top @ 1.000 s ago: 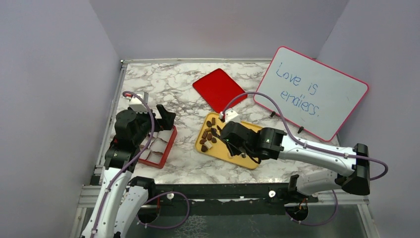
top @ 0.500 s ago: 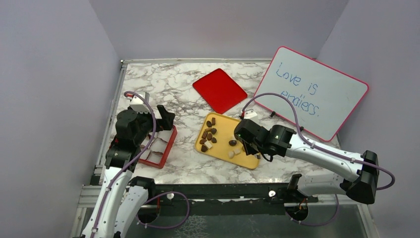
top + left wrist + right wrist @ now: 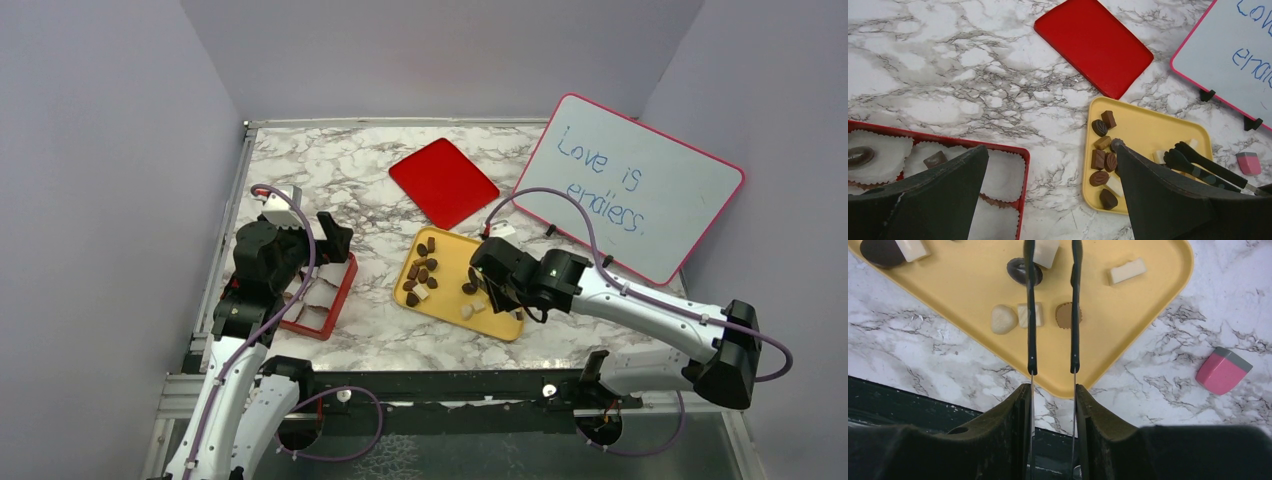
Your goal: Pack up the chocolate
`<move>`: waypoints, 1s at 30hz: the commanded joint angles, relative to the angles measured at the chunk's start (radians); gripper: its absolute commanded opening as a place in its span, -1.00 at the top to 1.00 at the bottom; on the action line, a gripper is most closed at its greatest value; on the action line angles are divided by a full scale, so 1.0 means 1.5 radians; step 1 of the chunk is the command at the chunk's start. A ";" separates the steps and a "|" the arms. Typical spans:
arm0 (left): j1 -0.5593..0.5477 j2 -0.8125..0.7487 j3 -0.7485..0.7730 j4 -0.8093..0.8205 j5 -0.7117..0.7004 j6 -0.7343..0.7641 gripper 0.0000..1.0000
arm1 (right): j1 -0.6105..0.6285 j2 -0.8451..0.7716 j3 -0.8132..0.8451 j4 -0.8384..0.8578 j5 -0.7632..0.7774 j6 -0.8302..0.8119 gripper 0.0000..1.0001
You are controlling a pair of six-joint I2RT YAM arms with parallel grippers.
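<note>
Several chocolates (image 3: 420, 270) lie on a yellow tray (image 3: 452, 262), dark, tan and white. My right gripper (image 3: 487, 275) is shut on black-tipped tongs (image 3: 1031, 330) over the tray's near right part. In the right wrist view my right gripper (image 3: 1053, 390) holds the tong arms apart, over a tan round piece (image 3: 1064, 315), a white square (image 3: 1025, 315) and a dark oval (image 3: 1020, 271). My left gripper (image 3: 1048, 147) is open and empty above a red box (image 3: 1018, 150) of white paper cups. One cup holds a brown square (image 3: 935, 159), another a dark oval (image 3: 858, 156).
A red lid (image 3: 442, 181) lies flat behind the tray. A pink-framed whiteboard (image 3: 628, 185) stands at the back right. A pink eraser (image 3: 1223, 370) lies right of the tray. The black table edge runs close to the tray's near corner.
My right arm swung with the tongs from the tray's left cluster to its right part, then edged slightly back left. The left arm has not moved.
</note>
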 commanded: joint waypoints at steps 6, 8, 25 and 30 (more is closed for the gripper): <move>-0.002 -0.012 -0.007 0.016 -0.009 0.008 -0.98 | -0.003 0.038 0.008 0.039 -0.003 -0.012 0.20; -0.002 -0.013 -0.007 0.015 -0.010 0.008 -0.98 | -0.003 0.042 0.006 0.047 -0.009 -0.013 0.19; -0.002 -0.008 -0.006 0.015 -0.012 0.008 -0.98 | -0.003 0.092 0.008 0.084 -0.021 -0.027 0.22; -0.002 -0.011 -0.006 0.015 -0.013 0.008 -0.98 | -0.003 0.092 0.014 0.073 -0.004 -0.030 0.35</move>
